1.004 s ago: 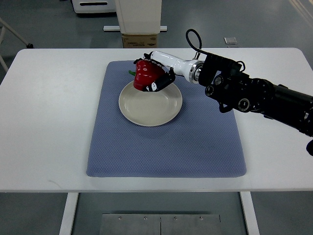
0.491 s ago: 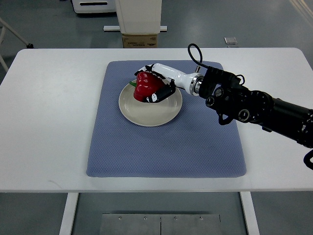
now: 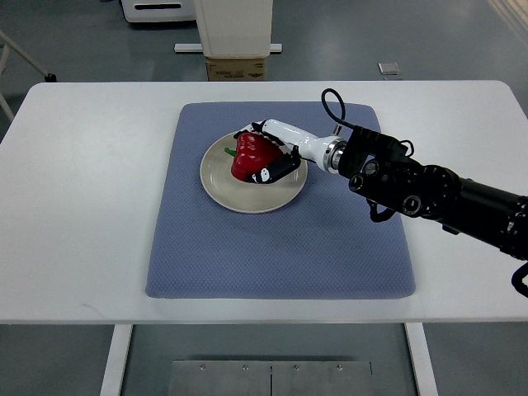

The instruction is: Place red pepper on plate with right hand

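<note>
A red pepper (image 3: 248, 157) with a green stem sits over the cream plate (image 3: 247, 192) on the blue mat (image 3: 280, 239). My right hand (image 3: 266, 154) comes in from the right edge and its fingers are curled around the pepper, holding it low on the plate's far half. I cannot tell if the pepper rests on the plate. The left arm is out of view.
The mat lies on a white table (image 3: 82, 190). A cardboard box (image 3: 236, 68) and a white stand (image 3: 233, 25) are on the floor beyond the table's far edge. A small grey object (image 3: 388, 68) lies on the floor at the back right.
My right hand has carried the pepper down and toward the near side, from above the plate's far rim to low over the plate.
</note>
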